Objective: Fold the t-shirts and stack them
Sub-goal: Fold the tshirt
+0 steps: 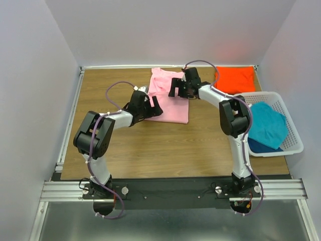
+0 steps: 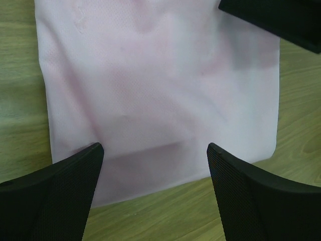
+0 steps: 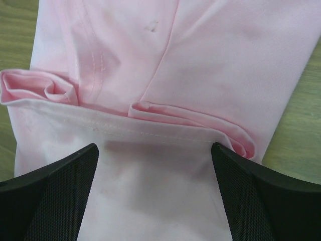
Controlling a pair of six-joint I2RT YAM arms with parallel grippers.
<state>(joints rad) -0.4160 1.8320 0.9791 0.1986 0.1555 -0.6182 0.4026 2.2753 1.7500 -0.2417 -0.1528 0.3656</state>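
- Pink t-shirt lies partly folded on the tabletop, in the middle of the far half, with both tools over it.
- At the far right corner lies the orange t-shirt, a flat folded rectangle, apart from the pink one.
- Bunched inside the white lattice basket at the right edge is the teal t-shirt.
- Over the pink t-shirt's left edge hangs the left tool, its jaws spread wide and pinching nothing. Between its fingers, smooth fabric ends in a straight edge on the wood.
- Over the far part of the same shirt hangs the right tool, its jaws also wide apart and gripping nothing. Between its fingers a stitched hem crosses, with a rumpled fold just beyond it.
- Whether either tool touches the cloth cannot be told.
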